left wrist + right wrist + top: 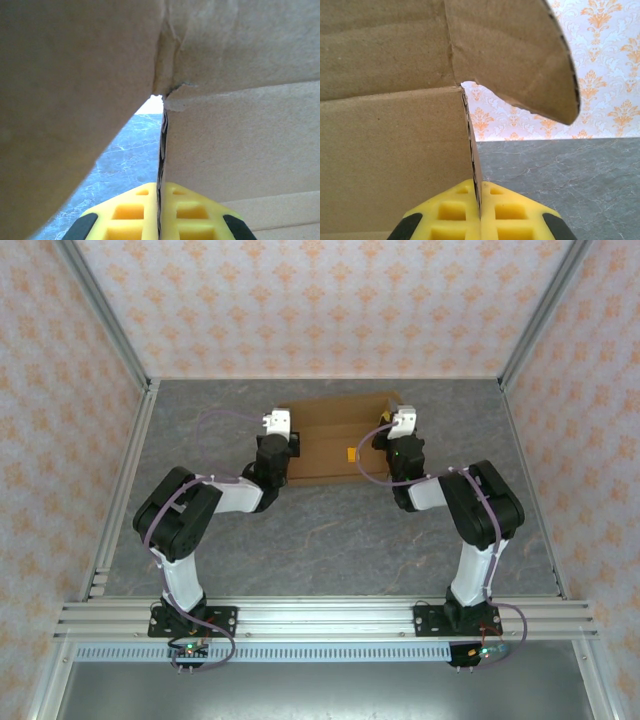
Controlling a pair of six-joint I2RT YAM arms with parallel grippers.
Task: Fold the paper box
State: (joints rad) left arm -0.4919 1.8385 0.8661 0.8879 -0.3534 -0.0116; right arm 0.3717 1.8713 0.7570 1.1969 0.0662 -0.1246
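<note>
You see the paper box (390,150) at left: matt brown corrugated cardboard, fibrous face, rough cut edges. At bottom centre, the right gripper (479,192) has yellow fingers (450,220) of moulded plastic with a slight sheen. The tabletop (560,170) at lower right is grey, marbled and smooth.

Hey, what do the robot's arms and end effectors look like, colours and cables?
The left arm and right arm have chunky black joints with white links, and a thin lilac cable loops along each. The left end effector and right end effector have yellow fingers with grid-like recesses and black outer patches.
</note>
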